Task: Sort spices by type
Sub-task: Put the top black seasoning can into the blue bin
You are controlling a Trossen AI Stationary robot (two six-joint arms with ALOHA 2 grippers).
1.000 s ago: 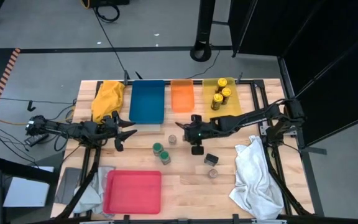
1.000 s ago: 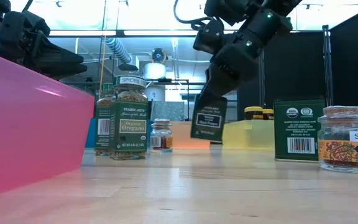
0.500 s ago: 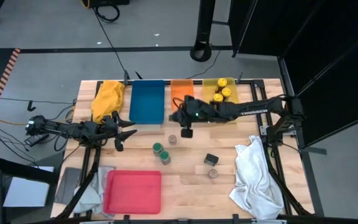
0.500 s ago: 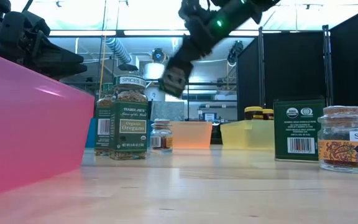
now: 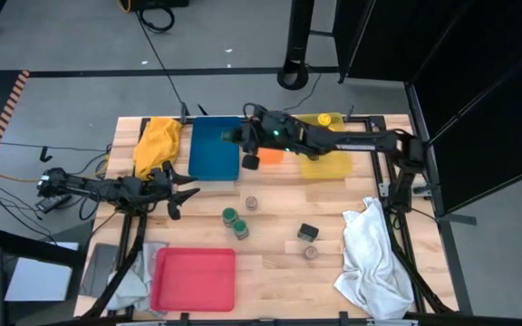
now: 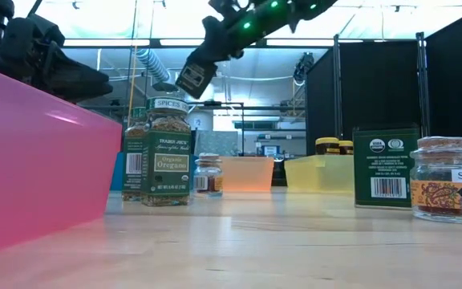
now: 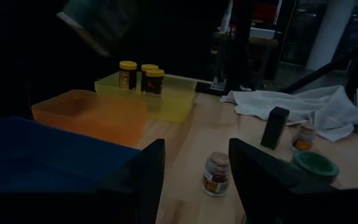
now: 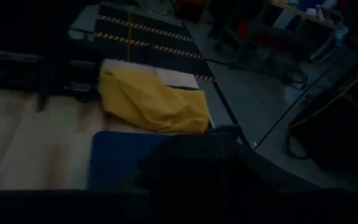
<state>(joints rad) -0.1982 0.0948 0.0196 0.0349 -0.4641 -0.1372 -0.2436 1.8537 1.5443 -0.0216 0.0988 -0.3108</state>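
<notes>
My right gripper [image 5: 248, 150] is shut on a little black box [image 6: 192, 78], high above the right edge of the blue tray [image 5: 214, 149]. My left gripper [image 5: 181, 192] hovers open by the blue tray's near left corner. Two green-lidded jars [image 5: 236, 222] stand mid-table on their bases. A tiny grey-topped jar [image 5: 252, 202], a second black box [image 5: 308, 232] and another tiny jar [image 5: 311, 253] stand nearby. Yellow-lidded jars [image 7: 142, 74] stand in the yellow tray [image 7: 173, 99]. My right gripper pinches the black box by its upper end [image 6: 200, 67] between the two fingers. The fingers come from above, slanting in from the table's right. The box hangs tilted below them, lifted clear of the table and trays.
An orange tray [image 5: 271, 156] sits between the blue and yellow trays at the far edge. A pink tray [image 5: 195, 279] lies at the near edge. A yellow cloth [image 5: 157, 145] lies far left and a white cloth [image 5: 374, 258] near right. The right arm spans the far edge.
My right gripper has carried the black box up and toward the table's far left, from above the table's middle to over the blue tray's right edge. The box has tipped from near upright to a slant.
</notes>
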